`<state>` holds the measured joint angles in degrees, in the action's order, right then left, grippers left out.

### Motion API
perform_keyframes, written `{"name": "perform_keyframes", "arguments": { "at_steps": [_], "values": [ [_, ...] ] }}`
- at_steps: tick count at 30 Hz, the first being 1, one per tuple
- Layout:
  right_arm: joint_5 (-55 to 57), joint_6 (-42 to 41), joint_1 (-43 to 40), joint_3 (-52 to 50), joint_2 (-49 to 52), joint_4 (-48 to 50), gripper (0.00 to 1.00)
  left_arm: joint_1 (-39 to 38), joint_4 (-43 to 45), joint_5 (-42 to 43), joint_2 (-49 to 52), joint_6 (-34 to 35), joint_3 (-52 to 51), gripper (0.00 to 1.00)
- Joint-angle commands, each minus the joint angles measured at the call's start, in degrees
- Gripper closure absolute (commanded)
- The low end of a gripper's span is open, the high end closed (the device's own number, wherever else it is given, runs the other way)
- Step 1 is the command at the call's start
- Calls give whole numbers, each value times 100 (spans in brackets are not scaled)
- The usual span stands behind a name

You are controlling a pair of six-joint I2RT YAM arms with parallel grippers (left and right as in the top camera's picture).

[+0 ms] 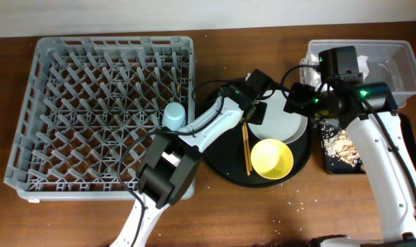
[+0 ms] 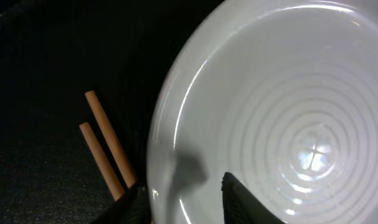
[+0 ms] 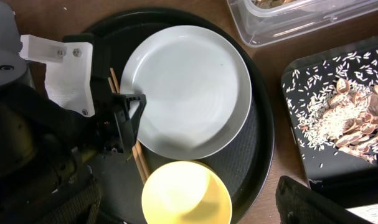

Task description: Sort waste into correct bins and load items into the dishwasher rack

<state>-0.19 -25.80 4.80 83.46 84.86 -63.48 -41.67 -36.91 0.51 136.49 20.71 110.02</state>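
Loading stage, by the look of it, with the plate (image 3: 185,90) as the item in hand. Lying flat on the round black tray (image 3: 263,134) on the worktop, just beside the chopsticks (image 2: 104,146) and near the yellow bowl (image 1: 272,158).

At its left edge, the left gripper (image 2: 179,193): partly open and closing, astride the rim, one finger over the face and one outside it, nothing pinched yet. Above the tray, the right gripper (image 3: 189,193): wide open, empty.

Already in the dishwasher rack (image 1: 115,42): a light-blue cup (image 1: 174,114). Over on the right, food scraps (image 3: 347,115) with rice-like crumbs in the shallow black tray (image 3: 326,165), the clear tub (image 3: 282,25) just beside it; hence, seemingly, little left of the sorting.

Next, probably: close on the rim, tip the plate up without dragging the chopsticks along, carry it left and slot it on edge between the pegs (image 1: 91,103). Need for a firm pinch there, given a smooth glazed edge likely to slip.
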Motion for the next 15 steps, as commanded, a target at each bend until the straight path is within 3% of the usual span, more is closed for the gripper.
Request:
{"name": "perform_keyframes", "arguments": {
  "at_steps": [1,7,10,13,15],
  "values": [
    [94,-61,0,22,9,-17,9,9,2,-33,149,52,39,74],
    [94,-59,0,22,9,-20,9,7,46,-28,238,52,39,78],
    [96,-59,0,22,9,-20,9,9,46,13,238,50,39,99],
    [118,-59,0,22,9,-17,9,9,-39,11,236,48,199,99],
    [116,-59,0,22,9,0,8,55,-584,7,212,-157,793,99]
  ]
}}
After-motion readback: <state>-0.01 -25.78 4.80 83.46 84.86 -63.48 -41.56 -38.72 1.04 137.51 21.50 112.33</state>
